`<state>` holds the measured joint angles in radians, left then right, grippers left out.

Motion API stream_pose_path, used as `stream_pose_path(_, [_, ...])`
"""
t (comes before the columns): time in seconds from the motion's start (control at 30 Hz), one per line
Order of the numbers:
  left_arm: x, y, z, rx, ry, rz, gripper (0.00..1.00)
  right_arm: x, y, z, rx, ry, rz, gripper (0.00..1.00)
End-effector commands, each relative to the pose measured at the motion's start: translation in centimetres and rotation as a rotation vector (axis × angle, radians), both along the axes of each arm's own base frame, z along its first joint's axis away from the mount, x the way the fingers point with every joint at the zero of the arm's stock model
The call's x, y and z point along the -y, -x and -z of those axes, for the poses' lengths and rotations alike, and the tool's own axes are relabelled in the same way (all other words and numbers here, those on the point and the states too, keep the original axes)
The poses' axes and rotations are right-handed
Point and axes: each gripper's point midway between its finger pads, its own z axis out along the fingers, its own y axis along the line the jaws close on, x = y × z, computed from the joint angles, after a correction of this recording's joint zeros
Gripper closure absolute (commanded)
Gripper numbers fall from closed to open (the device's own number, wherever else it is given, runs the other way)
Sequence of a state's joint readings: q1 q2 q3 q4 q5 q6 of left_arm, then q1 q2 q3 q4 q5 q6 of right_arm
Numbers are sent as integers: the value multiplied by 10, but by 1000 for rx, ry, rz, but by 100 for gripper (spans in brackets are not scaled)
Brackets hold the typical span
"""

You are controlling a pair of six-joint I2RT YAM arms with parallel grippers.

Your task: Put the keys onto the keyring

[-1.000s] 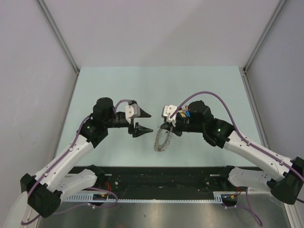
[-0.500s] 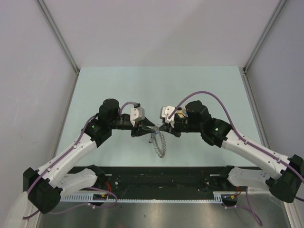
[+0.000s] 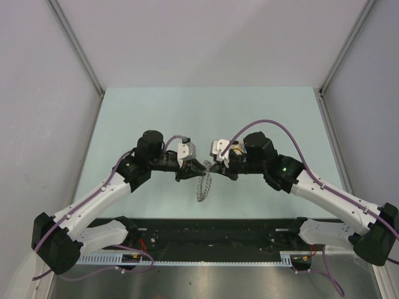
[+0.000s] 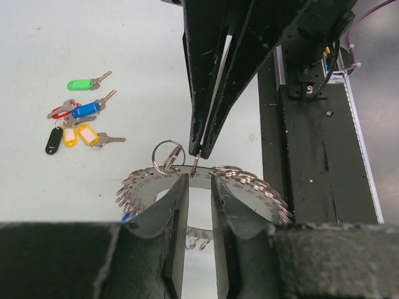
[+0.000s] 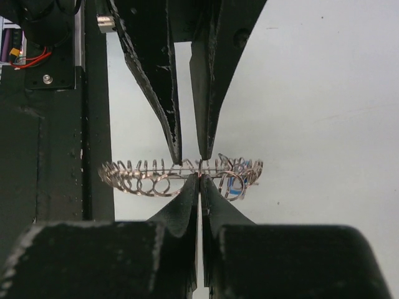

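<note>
Left gripper: the left gripper reaches in from the left and meets the other one at mid-table; its jaws stand narrowly apart with the tips at the rim of the keyring. Whether they pinch a loop or only straddle it, I cannot tell.
Right gripper: the right gripper comes in from the right, clenched on a wire of the ring's rim, fingertips pressed together.
Keyring: held up off the table between the two grippers; in the top view most of it hangs on their near side.
Ring details: a small split ring sits on the rim just beside the right gripper's tip; a blue piece hangs among the loops.
Keys: the keys lie loose on the table, farther from the near rail than the ring and well apart from it.
Key layout: the green key lies alone; blue, red, black and two yellow heads are clustered just beside it.
</note>
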<state>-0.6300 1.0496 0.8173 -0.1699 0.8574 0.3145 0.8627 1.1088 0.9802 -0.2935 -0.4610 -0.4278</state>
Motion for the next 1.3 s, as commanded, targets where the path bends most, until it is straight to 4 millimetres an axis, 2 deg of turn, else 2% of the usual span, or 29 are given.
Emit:
stream_pose_path(0.0, [2,-4,-1,29,-13,-9,75,-10,3,-32,69,-89,-43,100])
stream_pose_path(0.27, [1,-12,0,33,-22,-55,69,-10,5,-33,69,-89,-52,100])
stream_pose_path(0.57, [5,11,-6,16,18,76,72,-12,7,-30,63,-83,-66,100])
stream_pose_path(0.87, [7,14,-3,7,2,90,82,-13,8,-29,62,-81,-73,100])
stream_pose_path(1.13, [7,7,-1,11,-11,53,100,-14,8,-27,53,-68,-77,100])
stream_pose_path(1.27, [6,4,-4,20,-6,29,99,-12,5,-30,38,-76,-39,100])
